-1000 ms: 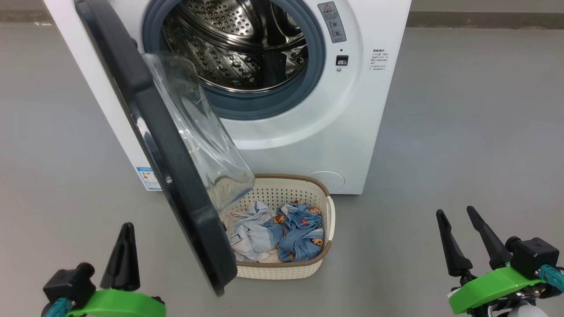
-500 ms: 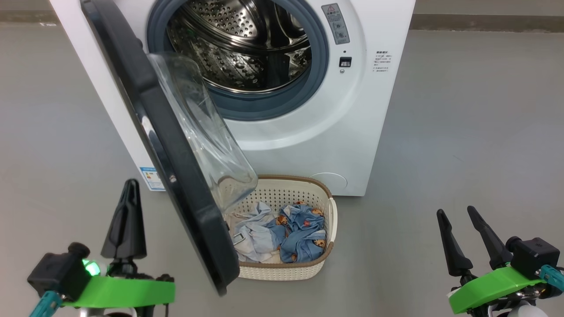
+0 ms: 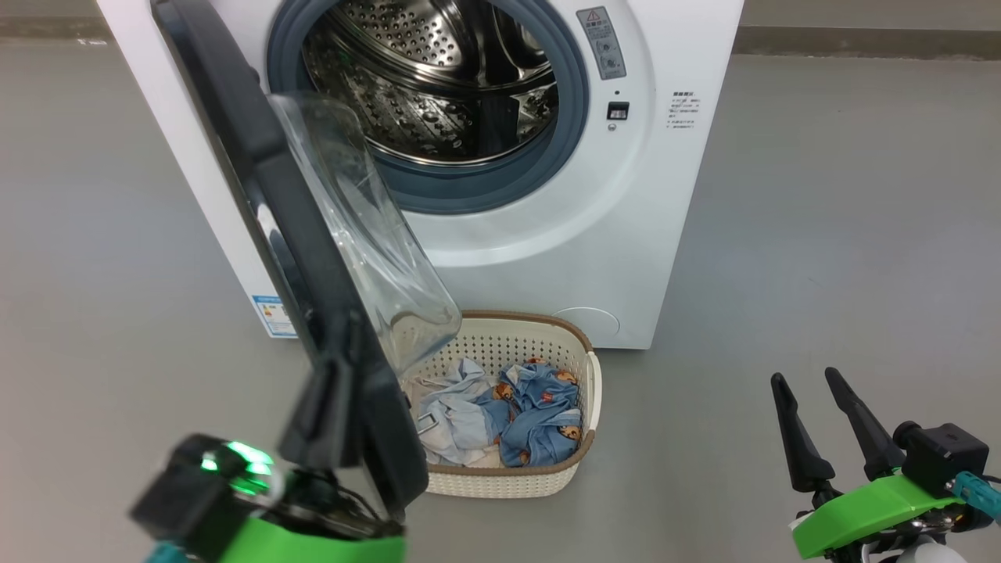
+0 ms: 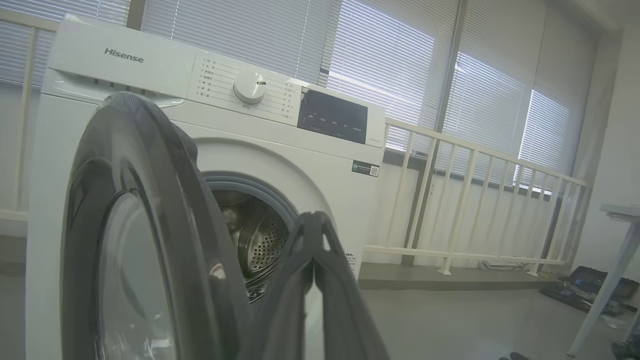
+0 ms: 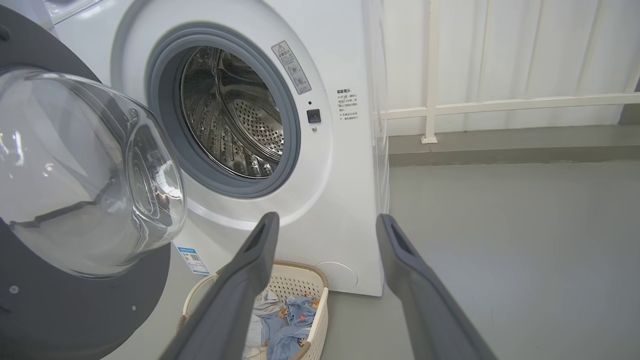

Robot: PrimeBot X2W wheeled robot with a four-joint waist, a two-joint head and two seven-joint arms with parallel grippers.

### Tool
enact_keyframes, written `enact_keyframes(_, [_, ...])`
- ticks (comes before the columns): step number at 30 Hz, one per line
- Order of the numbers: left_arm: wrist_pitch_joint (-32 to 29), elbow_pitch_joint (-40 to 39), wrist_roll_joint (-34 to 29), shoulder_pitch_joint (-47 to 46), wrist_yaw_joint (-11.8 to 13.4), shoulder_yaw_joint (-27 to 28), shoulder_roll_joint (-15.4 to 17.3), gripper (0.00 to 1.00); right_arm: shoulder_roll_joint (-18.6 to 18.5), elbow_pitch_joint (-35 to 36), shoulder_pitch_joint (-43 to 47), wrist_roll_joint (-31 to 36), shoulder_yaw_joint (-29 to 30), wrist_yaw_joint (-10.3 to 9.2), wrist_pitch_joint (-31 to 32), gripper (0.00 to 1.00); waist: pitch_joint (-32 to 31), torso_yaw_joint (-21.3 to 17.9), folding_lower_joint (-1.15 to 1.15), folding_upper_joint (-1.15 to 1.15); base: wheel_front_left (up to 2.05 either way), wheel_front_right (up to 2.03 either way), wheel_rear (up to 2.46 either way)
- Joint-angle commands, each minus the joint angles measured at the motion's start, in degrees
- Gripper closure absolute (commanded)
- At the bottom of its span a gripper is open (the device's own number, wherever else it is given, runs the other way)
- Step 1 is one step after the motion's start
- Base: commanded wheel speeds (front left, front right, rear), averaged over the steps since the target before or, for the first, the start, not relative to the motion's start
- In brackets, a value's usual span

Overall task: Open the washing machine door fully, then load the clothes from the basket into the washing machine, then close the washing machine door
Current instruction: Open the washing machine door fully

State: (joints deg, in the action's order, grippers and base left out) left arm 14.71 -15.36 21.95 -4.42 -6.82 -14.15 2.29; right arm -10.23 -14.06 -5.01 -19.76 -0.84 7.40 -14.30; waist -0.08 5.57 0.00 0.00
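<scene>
The white washing machine stands with its steel drum exposed. The washing machine door, black-rimmed with a clear glass bowl, hangs part-way swung out to the left, over the basket's left end. On the floor below sits the cream basket, holding blue and pale clothes with bear prints. My left gripper is shut and blurred, right at the door's lower free edge; I cannot tell whether they touch. In the left wrist view the shut left gripper stands just right of the door rim. My right gripper hangs open and empty, right of the basket.
Grey floor spreads out to the right of the machine. A white railing and blinds stand behind it. A pale table leg and dark items on the floor lie far right. A blue label marks the machine's lower left front.
My left gripper has moved right and forward, from open floor to the door's lower edge. The view has shifted slightly. The right gripper, door and basket have stayed in place.
</scene>
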Motion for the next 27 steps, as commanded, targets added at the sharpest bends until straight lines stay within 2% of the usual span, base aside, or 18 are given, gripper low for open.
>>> enact_keyframes(1, [0.23,-0.8,0.1,-0.44,0.04,0.1,0.59,1.0,-0.21,1.12,-0.75,0.08,-1.22,0.09,-0.7,0.0,-0.06,-0.06,0.0,0.0,0.0,0.0,0.0])
enact_keyframes(8, [-1.7,5.21,1.71,0.06,0.16,-4.55,0.59,1.0,0.12,1.02,-1.0,-0.04,-1.67,0.09,-0.7,0.0,-0.12,-0.99,0.0,0.0,0.0,0.0,0.0])
enact_keyframes(19, [-3.54,14.96,3.93,-1.08,1.08,-7.34,0.59,1.0,0.16,0.78,-1.29,-0.34,-2.06,0.09,-0.7,0.0,0.44,-2.92,0.0,0.0,0.0,0.0,0.0])
enact_keyframes(27, [-3.1,19.68,4.84,-2.33,1.66,-7.83,0.59,1.0,0.47,0.75,-1.15,-0.39,-1.55,0.09,-0.7,0.0,0.34,-2.89,0.0,0.0,0.0,0.0,0.0])
